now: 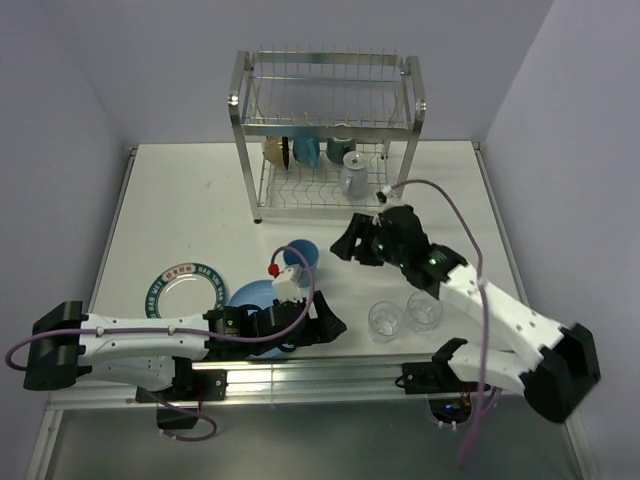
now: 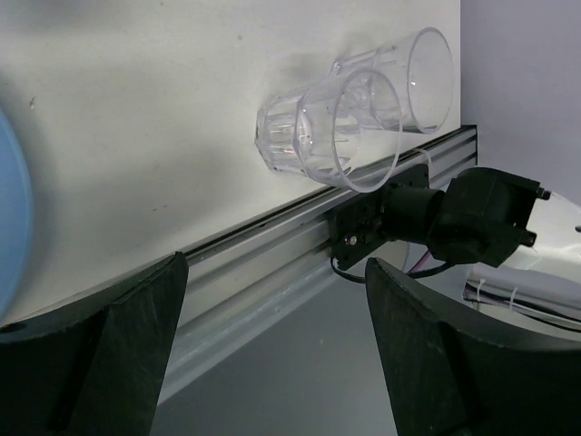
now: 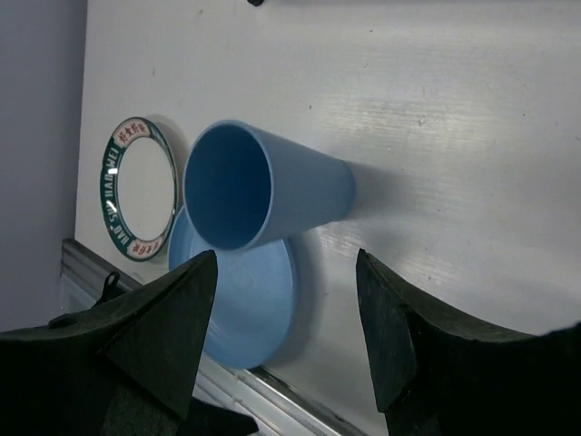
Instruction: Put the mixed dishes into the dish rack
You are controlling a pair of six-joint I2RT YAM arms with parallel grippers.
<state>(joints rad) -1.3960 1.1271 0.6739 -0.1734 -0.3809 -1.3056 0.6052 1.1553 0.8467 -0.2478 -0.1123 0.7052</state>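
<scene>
Looking across the white table (image 1: 180, 200), I see the tall shiny dish rack (image 1: 326, 125) at the far side. It stands straight up, and its long side runs from left to right. A few cups (image 1: 307, 150) sit on its bottom shelf, too small for me to tell how they lean.

Two plates lie flat near my left arm. The white plate (image 1: 187, 287) with the dark rim is on the left. The blue plate (image 1: 245, 293) is just beside it, partly under my left arm.

My left hand (image 1: 328, 325) is low at the near edge of the table, fingers apart, holding nothing. My right hand (image 1: 352, 245) is in the middle of the table in front of the rack, fingers apart, holding nothing too.

The blue tumbler (image 1: 301, 255) stands upright, mouth up, between my two hands and just beside the blue plate.

The two clear glasses (image 1: 386, 320) stand side by side, mouths up, near my right arm.
</scene>
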